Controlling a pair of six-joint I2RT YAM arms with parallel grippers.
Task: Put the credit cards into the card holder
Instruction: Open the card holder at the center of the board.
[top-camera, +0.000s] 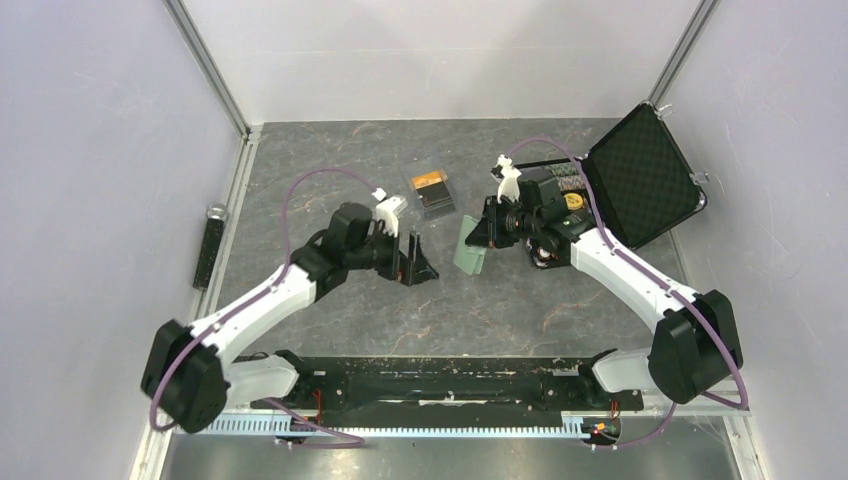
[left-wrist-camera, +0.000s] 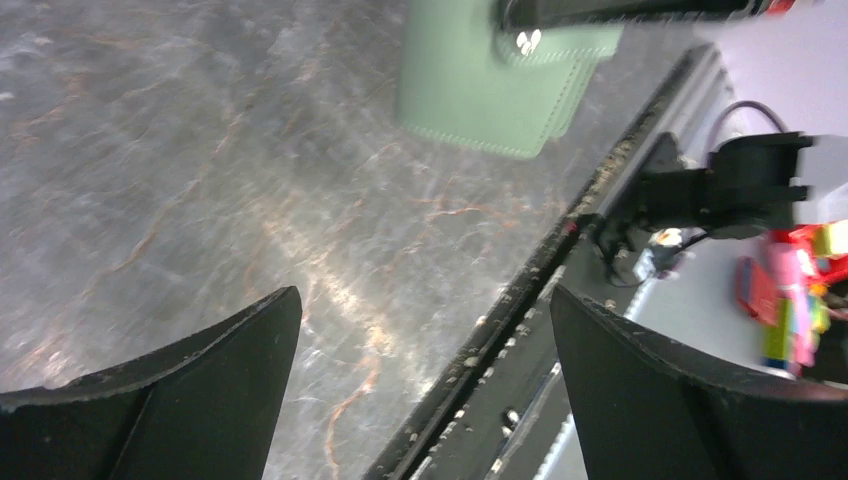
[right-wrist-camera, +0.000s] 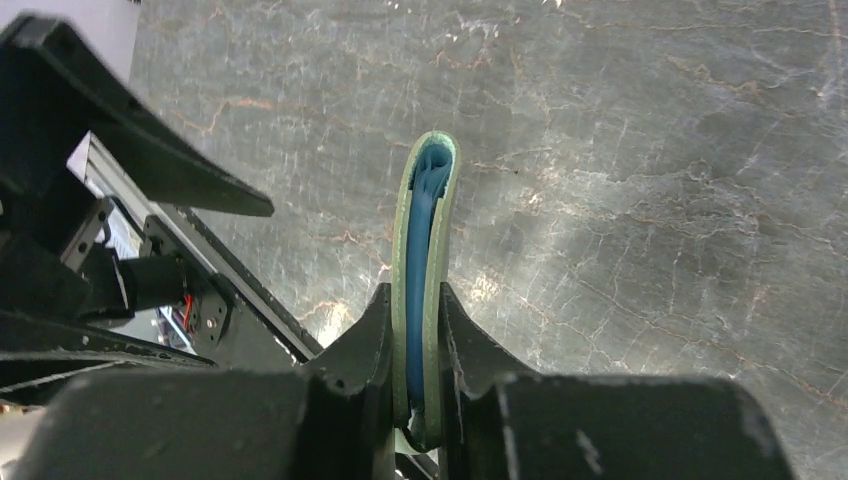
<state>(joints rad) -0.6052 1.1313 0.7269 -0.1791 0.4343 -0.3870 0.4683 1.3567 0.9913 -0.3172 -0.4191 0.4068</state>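
The credit cards (top-camera: 432, 192) lie in a small pile at the table's middle back, an orange one on top of dark ones. The pale green card holder (top-camera: 470, 258) hangs folded, edge down, off the table, and my right gripper (top-camera: 487, 232) is shut on it. In the right wrist view the card holder (right-wrist-camera: 425, 220) shows its blue lining between the clamped right gripper (right-wrist-camera: 413, 292). My left gripper (top-camera: 415, 262) stands open and empty just left of the holder. The left wrist view shows the card holder (left-wrist-camera: 490, 90) ahead of the open left gripper (left-wrist-camera: 425, 290).
An open black hard case (top-camera: 640, 175) stands at the back right, with round chips (top-camera: 566, 176) inside it. A black cylinder (top-camera: 212, 245) lies along the left wall. The black base rail (top-camera: 430, 375) runs along the near edge.
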